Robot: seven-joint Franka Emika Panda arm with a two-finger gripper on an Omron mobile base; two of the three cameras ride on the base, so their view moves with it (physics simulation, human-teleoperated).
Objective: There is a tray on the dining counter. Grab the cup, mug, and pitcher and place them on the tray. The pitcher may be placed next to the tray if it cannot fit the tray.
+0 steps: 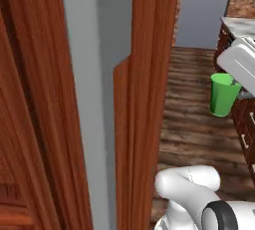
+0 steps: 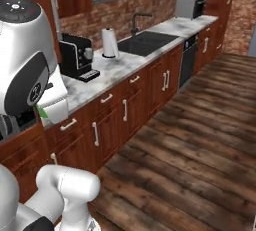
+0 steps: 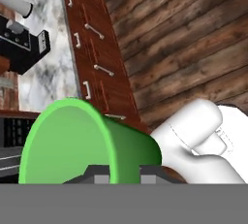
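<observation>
Cup (image 3: 89, 143): bright green tumbler, pinched in the pincer (image 3: 116, 175); hand view has it right at the bottom, dark finger tips (image 3: 99, 173) on either side of its wall, jaws pressed onto it, mouth facing the camera's left, body tapering away to the right; cup is off any surface, carried in the air.

Left base view: cup (image 1: 222, 94) upright, hanging under the white hand at the right edge, over the dark plank floor (image 1: 199, 124), just beside the reddish cabinet fronts at far right; near field blocked by tall reddish wood panels (image 1: 144, 99) and a pale grey column (image 1: 89, 99) between them.

Right base view: a sliver of green (image 2: 42, 111) peeks out from behind the white arm at left, level with the bench (image 2: 120, 65) edge; marble-topped bench runs along the brick wall, carrying a black coffee machine (image 2: 77, 57), a paper towel roll (image 2: 109, 42), a dark sink (image 2: 145, 42) with faucet, and a grey toaster (image 2: 190, 7) at the far end; the bench's red-brown cabinets (image 2: 130, 110) with pale handles below.

Hand view also catches the coffee machine (image 3: 22, 43) on the marble at upper left and the row of cabinet handles running diagonally.
</observation>
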